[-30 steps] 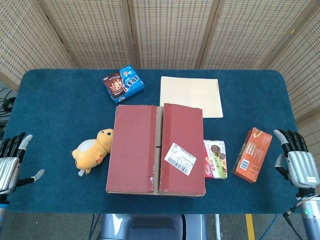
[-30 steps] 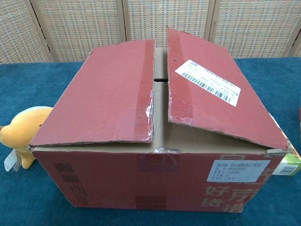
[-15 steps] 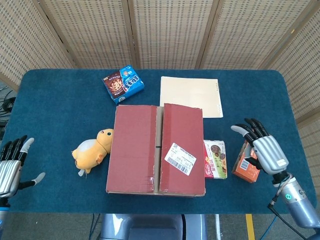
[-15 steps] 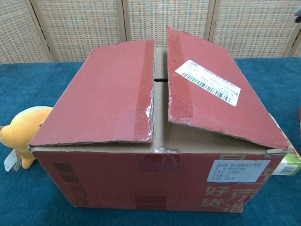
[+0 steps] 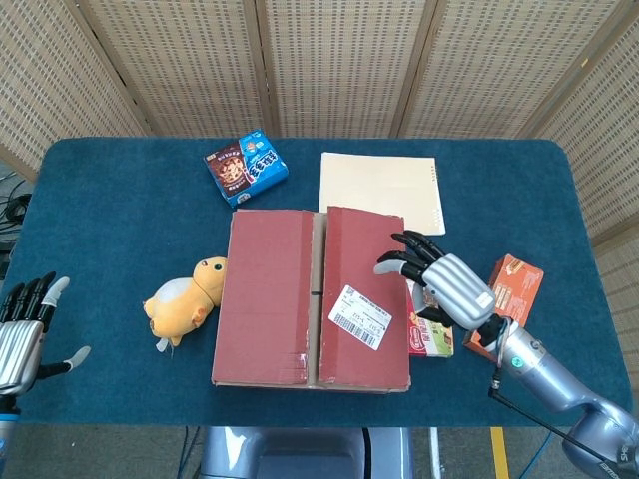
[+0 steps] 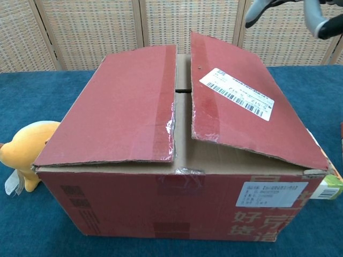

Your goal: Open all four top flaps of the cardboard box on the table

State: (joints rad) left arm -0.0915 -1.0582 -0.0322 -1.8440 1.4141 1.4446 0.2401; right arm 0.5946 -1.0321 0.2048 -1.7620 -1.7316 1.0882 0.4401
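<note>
Cardboard box (image 5: 312,299) flaps down; right hand (image 5: 444,284) spread empty above; left hand (image 5: 22,334) spread, idle.

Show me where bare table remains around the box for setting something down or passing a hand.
Widest bare cloth: the table's far-left stretch, left of the snack pack and beyond the plush duck. More lies far right, past the notebook. Crowded: right of the box, where the right hand hovers over two cartons.
</note>
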